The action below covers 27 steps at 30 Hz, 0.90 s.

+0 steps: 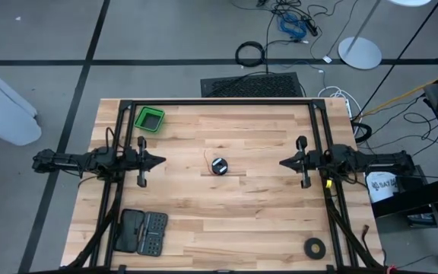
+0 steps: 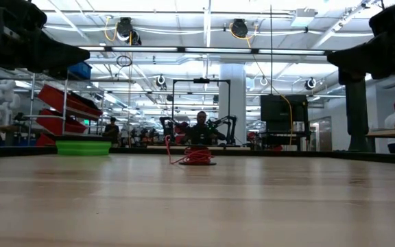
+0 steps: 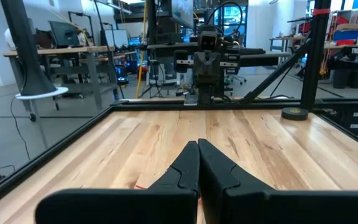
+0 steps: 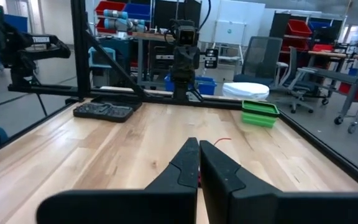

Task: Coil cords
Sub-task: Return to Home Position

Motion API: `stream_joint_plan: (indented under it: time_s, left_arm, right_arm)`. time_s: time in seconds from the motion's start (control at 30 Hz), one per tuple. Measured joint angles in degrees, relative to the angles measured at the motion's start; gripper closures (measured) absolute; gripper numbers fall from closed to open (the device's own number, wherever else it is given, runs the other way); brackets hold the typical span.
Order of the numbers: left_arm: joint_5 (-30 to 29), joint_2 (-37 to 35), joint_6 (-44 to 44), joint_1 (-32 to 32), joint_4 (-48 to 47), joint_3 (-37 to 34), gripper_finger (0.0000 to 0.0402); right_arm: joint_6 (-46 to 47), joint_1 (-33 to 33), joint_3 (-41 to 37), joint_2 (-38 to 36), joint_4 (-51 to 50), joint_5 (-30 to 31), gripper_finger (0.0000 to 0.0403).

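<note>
Cord [image 1: 219, 166] is judged fully coiled; short tail loose. Left gripper [image 1: 160, 160] and right gripper [image 1: 284, 162] are held either side of it, closed, empty.

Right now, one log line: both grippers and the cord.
cord: coiled at centre of table, short tail, not held | left gripper: shut, empty, left of cord | right gripper: shut, empty, right of cord

cord [image 1: 219, 166] | small round black-red coil, short tail | flat, table centre
</note>
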Motion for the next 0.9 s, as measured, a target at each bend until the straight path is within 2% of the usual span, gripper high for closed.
stream_joint_plan:
  time_s: [0.23,0.67,0.9]
  left_arm:
    - [0.0,0.0,0.0,0.0,0.0,0.0,0.0400]
    - [0.0,0.0,0.0,0.0,0.1,0.0,0.0400]
    - [0.0,0.0,0.0,0.0,0.1,0.0,0.0400]
  right_arm:
    - [-0.7,-2.7,0.0,0.0,-0.2,-1.4,0.0403]
    - [0.6,-2.9,0.0,0.0,-0.2,-1.2,0.0403]
    - [7.7,-2.9,0.0,0.0,-0.2,-1.2,0.0403]
